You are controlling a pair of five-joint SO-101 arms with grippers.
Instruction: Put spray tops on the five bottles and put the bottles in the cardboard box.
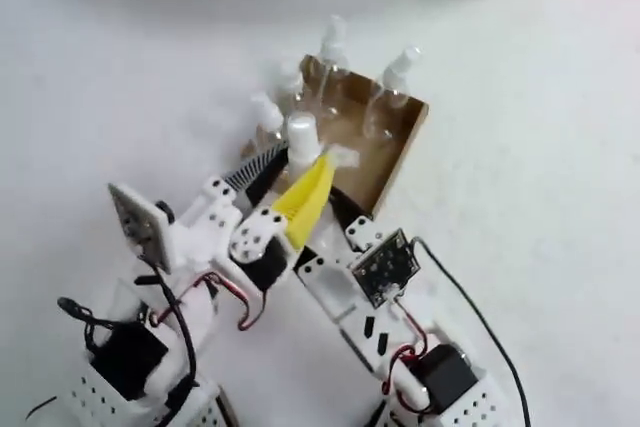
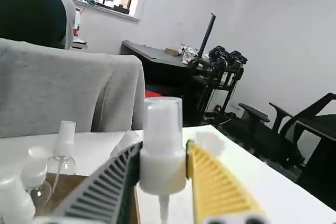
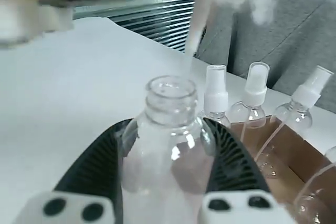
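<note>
Bottle (image 3: 169, 156), uncapped, is standing nearest the arms, clamped between the right gripper's (image 3: 170, 129) black fingers. Just above, the left gripper (image 2: 161, 150) is pinching a spray top (image 2: 161, 124), its tube hanging over the open neck. Capping is in hand; next comes a straight lowering, then twisting. Farther off, capped bottles (image 1: 400, 72) are standing in the cardboard box (image 1: 398, 162).

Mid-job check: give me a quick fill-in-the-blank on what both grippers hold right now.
1. The left gripper is shut on a ___.
2. The right gripper is shut on a ___ with no top on it.
3. The capped bottles stand in the cardboard ___.
Missing: spray top; bottle; box.
</note>
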